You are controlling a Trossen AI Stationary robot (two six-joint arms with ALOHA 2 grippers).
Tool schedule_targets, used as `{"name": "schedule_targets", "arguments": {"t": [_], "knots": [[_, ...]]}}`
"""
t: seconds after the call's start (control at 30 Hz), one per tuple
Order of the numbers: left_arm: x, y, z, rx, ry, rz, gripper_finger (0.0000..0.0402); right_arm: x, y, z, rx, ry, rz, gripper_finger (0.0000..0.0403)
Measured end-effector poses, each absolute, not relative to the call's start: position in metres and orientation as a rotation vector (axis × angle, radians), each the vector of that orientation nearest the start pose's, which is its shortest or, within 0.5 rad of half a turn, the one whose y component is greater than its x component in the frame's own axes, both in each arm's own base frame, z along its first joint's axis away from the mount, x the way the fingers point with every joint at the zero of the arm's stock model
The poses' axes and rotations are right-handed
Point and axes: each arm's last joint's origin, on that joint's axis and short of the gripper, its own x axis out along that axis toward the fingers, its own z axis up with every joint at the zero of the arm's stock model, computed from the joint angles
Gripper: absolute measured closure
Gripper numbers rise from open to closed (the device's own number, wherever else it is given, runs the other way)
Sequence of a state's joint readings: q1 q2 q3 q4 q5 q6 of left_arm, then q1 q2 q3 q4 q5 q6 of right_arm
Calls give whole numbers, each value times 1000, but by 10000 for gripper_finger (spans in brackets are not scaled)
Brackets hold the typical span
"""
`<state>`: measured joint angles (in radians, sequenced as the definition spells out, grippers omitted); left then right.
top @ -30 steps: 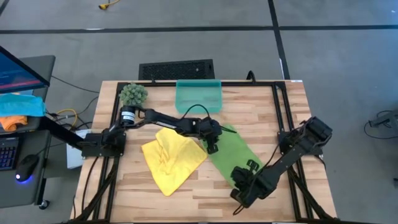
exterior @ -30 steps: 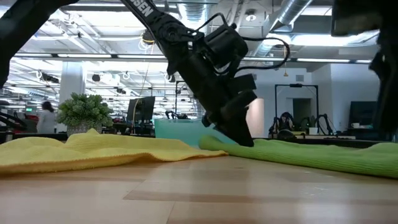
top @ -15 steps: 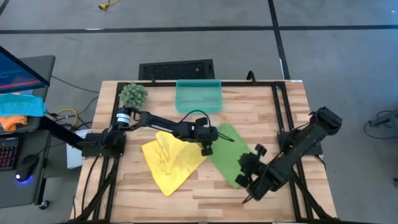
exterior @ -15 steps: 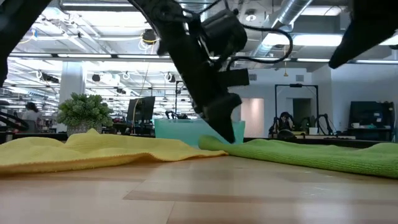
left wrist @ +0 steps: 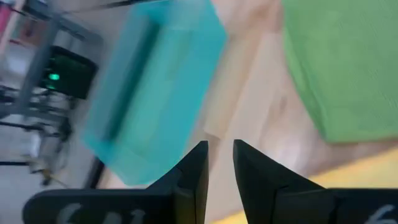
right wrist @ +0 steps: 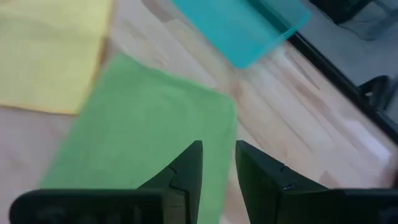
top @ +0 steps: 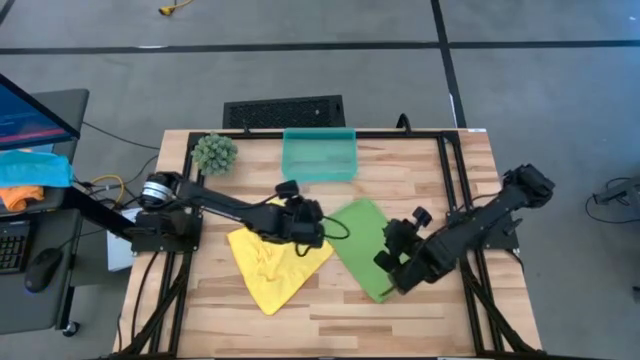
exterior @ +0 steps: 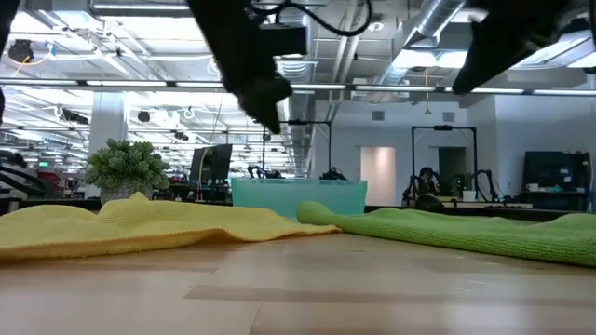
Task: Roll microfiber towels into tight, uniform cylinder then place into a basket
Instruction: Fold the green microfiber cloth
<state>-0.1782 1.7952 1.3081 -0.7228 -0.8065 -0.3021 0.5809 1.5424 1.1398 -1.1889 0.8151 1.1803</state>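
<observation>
The lime green towel [top: 362,245] lies spread flat at the table's middle. The yellow towel [top: 272,262] lies rumpled to its left, and their edges meet. The teal basket [top: 320,155] stands at the far edge. My left gripper [top: 316,222] hangs above the yellow towel's far right corner. It is open by a narrow gap [left wrist: 221,148] with nothing in it. My right gripper [top: 390,262] hangs above the green towel's right side. It is also narrowly open [right wrist: 219,148] and holds nothing. In the low view both grippers are high above the towels [exterior: 447,233].
A round green plant ball [top: 214,152] sits at the far left corner, left of the basket. A black metal frame [top: 452,170] runs along the table's far and right sides. Bare wood [top: 330,325] lies along the near edge.
My left gripper has risen off the green towel's far left corner and drawn back toward the table's left, tipping up. My right gripper has risen from the green towel's near end and gone toward the far edge. The green towel stays flat on the table.
</observation>
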Motion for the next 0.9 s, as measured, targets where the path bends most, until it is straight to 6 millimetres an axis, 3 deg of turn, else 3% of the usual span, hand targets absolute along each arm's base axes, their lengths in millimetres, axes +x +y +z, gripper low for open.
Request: {"name": "schedule_targets", "arguments": {"t": [0.2, 0.4, 0.53, 0.67, 0.9], "knots": [[334, -43, 209, 202, 966, 534, 335, 245, 107, 232, 0, 930, -808, 285], [344, -43, 203, 116, 795, 194, 335, 261, 96, 215, -18, 956, -716, 285], [349, -38, 192, 76, 710, -1, 335, 259, 81, 194, -14, 1040, -700, 285], [348, -24, 185, 24, 658, -11, 335, 254, 67, 179, 25, 1108, -715, 285], [348, -6, 169, -107, 578, -54, 335, 263, 52, 160, 103, 1098, -567, 285]]}}
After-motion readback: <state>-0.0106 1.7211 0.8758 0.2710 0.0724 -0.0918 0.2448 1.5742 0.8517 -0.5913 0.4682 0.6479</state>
